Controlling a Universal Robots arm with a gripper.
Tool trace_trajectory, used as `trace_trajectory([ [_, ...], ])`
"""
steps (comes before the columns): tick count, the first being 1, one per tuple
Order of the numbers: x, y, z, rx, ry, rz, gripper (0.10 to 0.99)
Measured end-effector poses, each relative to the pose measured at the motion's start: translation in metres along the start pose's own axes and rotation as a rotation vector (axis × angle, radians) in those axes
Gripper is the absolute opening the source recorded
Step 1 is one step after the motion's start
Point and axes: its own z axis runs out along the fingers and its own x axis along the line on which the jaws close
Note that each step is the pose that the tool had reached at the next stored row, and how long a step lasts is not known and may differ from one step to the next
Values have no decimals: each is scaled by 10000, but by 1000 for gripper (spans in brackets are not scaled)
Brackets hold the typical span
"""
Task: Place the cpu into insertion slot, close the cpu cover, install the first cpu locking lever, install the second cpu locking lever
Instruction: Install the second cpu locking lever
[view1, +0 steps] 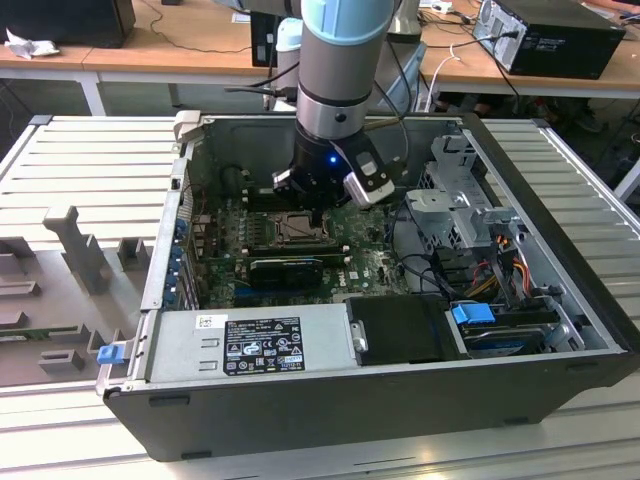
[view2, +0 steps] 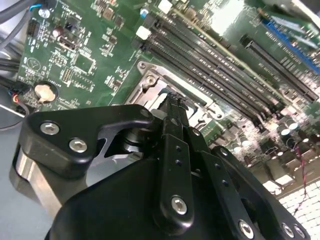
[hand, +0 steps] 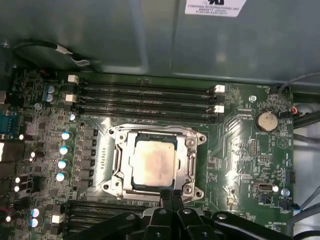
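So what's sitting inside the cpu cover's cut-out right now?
The cpu shows through the cpu cover, its pale face up. The insertion slot beneath is covered. The tool sits at the cover's edge.

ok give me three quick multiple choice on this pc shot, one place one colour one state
1. Where is the cpu?
A. on the power supply
B. in the insertion slot
C. lifted in the jaws

2. What colour is the motherboard?
A. red
B. white
C. green

3. How is the cpu cover?
A. down around the chip
B. swung upright
C. lying outside the case

Answers:
1. B: in the first wrist view the cpu lies flat in the insertion slot.
2. C: the motherboard is green in every view.
3. A: the cpu cover frames the chip flat, with the gripper at its edge, jaws together.
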Motion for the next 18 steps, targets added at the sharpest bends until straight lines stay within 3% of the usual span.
trace_trajectory([
  [7, 63, -112, 0, -11, -1, 0, 106],
  [11, 95, -154, -5, -149, -9, -7, 106],
  [12, 98, -160, -6, -197, -12, -6, 106],
  [14, 105, -172, -8, -675, -43, -12, 106],
  [15, 112, -179, -8, -796, -51, -14, 106],
  [18, 125, -214, -10, -849, -55, -17, 106],
])
